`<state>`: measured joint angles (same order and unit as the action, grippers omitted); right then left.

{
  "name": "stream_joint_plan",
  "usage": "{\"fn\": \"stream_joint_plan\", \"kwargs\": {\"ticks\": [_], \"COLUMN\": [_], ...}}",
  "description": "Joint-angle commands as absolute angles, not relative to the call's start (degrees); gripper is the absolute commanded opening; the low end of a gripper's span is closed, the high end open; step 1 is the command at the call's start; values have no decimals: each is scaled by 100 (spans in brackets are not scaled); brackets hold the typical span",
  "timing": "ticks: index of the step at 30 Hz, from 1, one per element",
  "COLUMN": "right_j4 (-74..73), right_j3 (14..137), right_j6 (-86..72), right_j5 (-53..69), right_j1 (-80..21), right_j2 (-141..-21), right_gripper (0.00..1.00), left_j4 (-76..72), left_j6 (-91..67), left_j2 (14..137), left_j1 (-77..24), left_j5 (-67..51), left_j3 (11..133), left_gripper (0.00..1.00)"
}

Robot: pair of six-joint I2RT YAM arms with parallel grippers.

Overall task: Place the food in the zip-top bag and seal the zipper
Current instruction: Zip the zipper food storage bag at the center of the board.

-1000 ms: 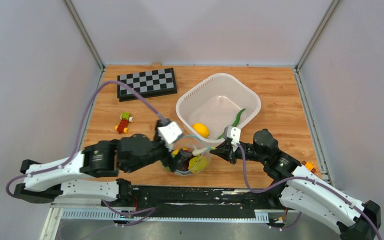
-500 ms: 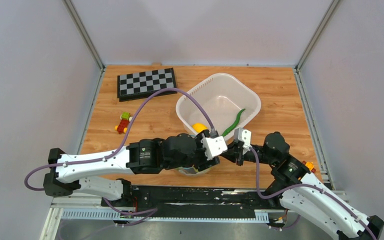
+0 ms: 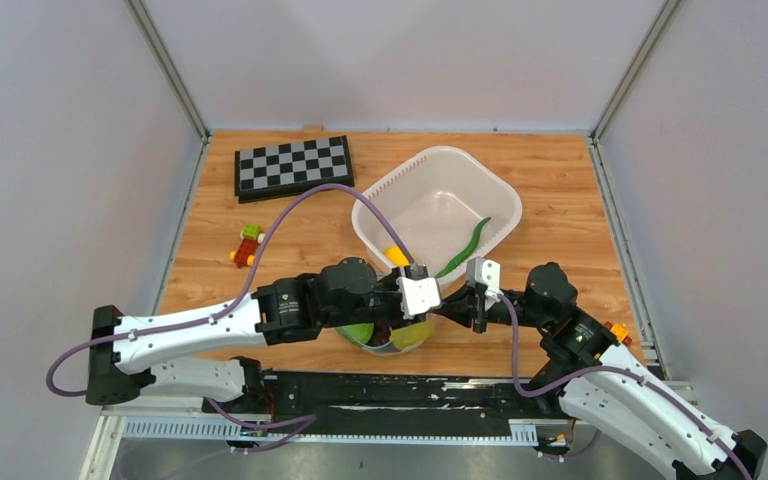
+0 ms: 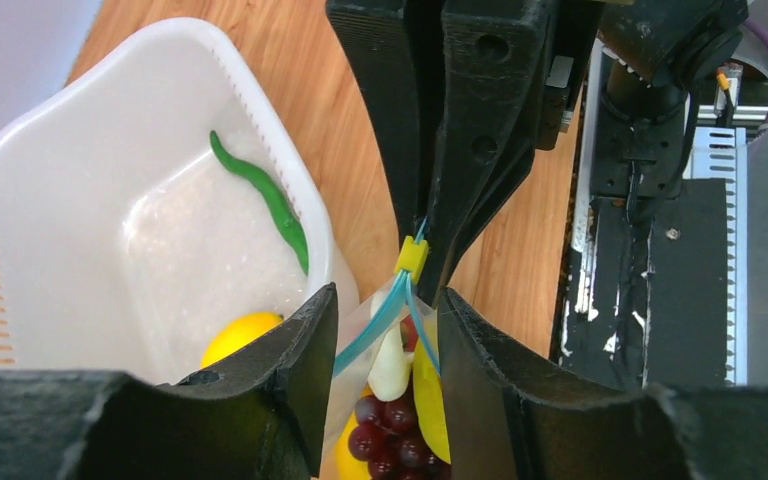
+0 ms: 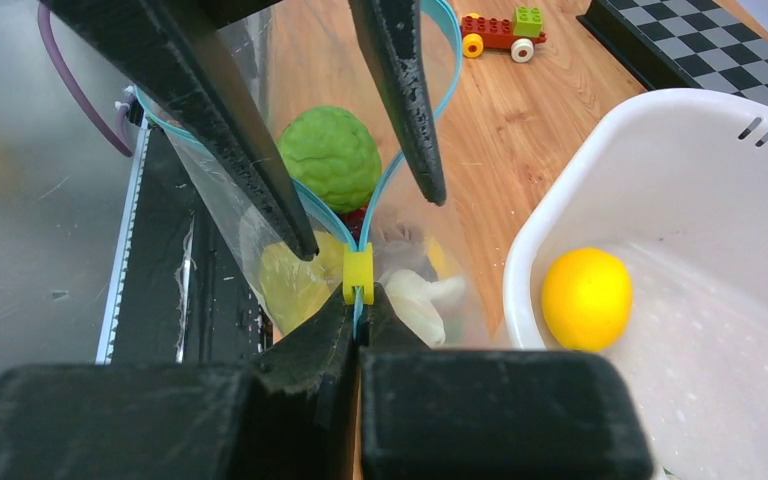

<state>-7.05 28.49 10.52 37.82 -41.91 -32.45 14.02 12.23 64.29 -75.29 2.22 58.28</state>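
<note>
Holding the bag upright at the near edge of the worktop, mouth partly open.
Pinching the zipper just under its yellow slider with the right end effector, fingers together; straddling the two teal strips with the left end effector, fingers apart. Inside the bag: lime, grapes. Just beside it, a white basket with lemon and chili; farther back left, block car and chessboard.

Robotics laboratory test cell: a light-brown wooden worktop is enclosed by plain pale-grey panel walls on silver aluminium corner posts, with two white-and-black robot arms trailing purple cables bolted to a black base rail.
</note>
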Motion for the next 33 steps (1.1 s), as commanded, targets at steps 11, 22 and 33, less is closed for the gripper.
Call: {"fn": "stream_joint_plan", "kwargs": {"ticks": [11, 22, 33], "right_j4": [-427, -429, -426], "right_j3": [2874, 2852, 2786], "right_j6": [1107, 1123, 1150], "right_j5": [3999, 3888, 3480], "right_j1": [-4158, -4160, -4144], "right_j2": [-3223, -3128, -3028], "right_gripper": [0, 0, 0], "left_j4": [1249, 1546, 1749], "left_j6": [1836, 1732, 1420], "left_j2": [6680, 6802, 6363], "left_j1": [-7418, -7410, -7415], "left_j5": [-672, -298, -12], "left_j3": [6120, 6184, 6007], "left_gripper": [40, 15, 7]}}
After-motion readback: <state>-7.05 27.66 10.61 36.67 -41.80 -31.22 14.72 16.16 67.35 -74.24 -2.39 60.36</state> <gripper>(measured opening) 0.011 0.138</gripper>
